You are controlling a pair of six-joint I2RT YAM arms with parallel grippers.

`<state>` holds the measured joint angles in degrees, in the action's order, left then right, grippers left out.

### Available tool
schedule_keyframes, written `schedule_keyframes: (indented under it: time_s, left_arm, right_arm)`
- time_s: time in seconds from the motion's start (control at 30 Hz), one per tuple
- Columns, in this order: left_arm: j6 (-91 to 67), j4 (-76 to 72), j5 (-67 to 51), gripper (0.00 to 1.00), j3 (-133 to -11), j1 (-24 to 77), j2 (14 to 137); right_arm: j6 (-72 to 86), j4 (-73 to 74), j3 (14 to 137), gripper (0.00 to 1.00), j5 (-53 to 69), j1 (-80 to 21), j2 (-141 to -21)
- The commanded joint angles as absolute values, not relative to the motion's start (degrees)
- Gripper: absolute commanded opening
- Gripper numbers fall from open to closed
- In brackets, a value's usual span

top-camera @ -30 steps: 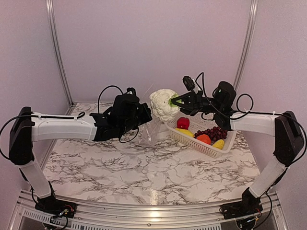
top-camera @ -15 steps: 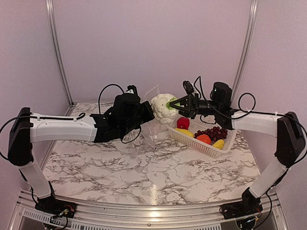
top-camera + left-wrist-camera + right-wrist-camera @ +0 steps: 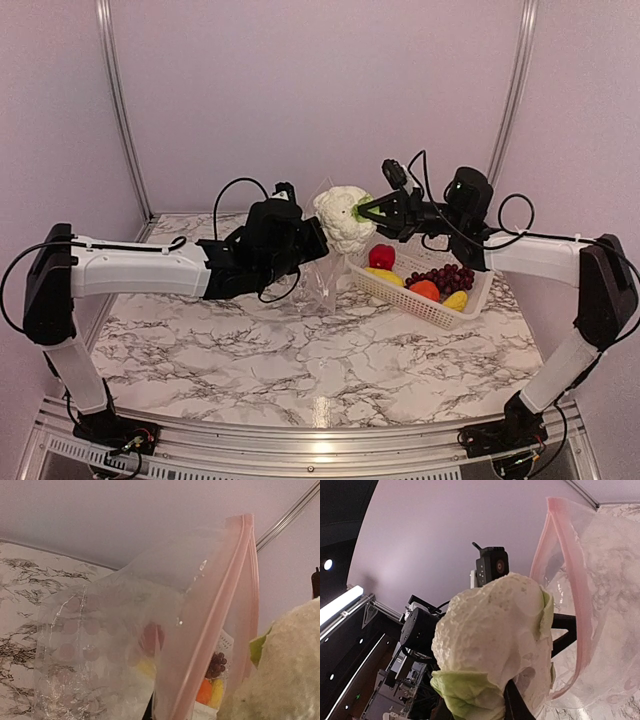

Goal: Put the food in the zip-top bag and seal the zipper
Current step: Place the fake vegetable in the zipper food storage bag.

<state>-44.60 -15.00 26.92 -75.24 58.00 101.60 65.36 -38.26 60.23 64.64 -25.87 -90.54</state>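
Note:
My left gripper [image 3: 312,243] is shut on the clear zip-top bag [image 3: 326,272] and holds it upright above the table, mouth up. In the left wrist view the bag [image 3: 115,645] fills the frame and hides my fingers; its zipper [image 3: 216,612] shows as a pinkish strip. My right gripper [image 3: 363,210] is shut on the white cauliflower [image 3: 340,216] by its green leaves and holds it at the bag's mouth. In the right wrist view the cauliflower [image 3: 492,630] sits beside the zipper [image 3: 572,585]. Red pepper [image 3: 381,256], grapes [image 3: 441,277], orange piece [image 3: 425,290] and yellow piece [image 3: 456,299] lie in the basket.
The white perforated basket [image 3: 400,293] stands on the marble table [image 3: 300,360] at the right, just under my right arm. The back wall is close behind both grippers. A metal rail runs along the near table edge.
My left gripper and the bag have shifted slightly right, toward the cauliflower. The cauliflower dipped toward the bag mouth and is now a little higher again, still gripped.

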Motion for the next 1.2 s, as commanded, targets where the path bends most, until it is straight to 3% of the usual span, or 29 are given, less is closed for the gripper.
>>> schedule_keyframes:
  time_s: [0.0,0.27,0.47,0.77,1.17]
  left_arm:
    - [-42.33,-17.06,25.91,0.00,-72.69,58.27,99.97]
    - [-40.98,-27.44,22.45,0.00,-67.78,58.40,97.17]
    - [-41.99,-31.84,26.06,0.00,-64.52,58.97,94.25]
    - [-41.78,-27.22,29.09,0.00,-67.71,59.40,96.06]
    - [-46.06,-14.54,35.33,0.00,-71.58,59.85,97.83]
  right_arm:
    - [73.80,-50.53,59.59,0.00,67.81,-26.72,-90.78]
    - [74.73,-48.16,58.43,0.00,63.04,-28.78,-94.36]
    - [70.87,-42.12,57.05,0.00,60.25,-28.65,-95.79]
    - [57.44,-24.52,58.52,0.00,56.03,-28.35,-93.93]
    - [53.15,-18.75,59.26,0.00,53.64,-27.48,-94.46]
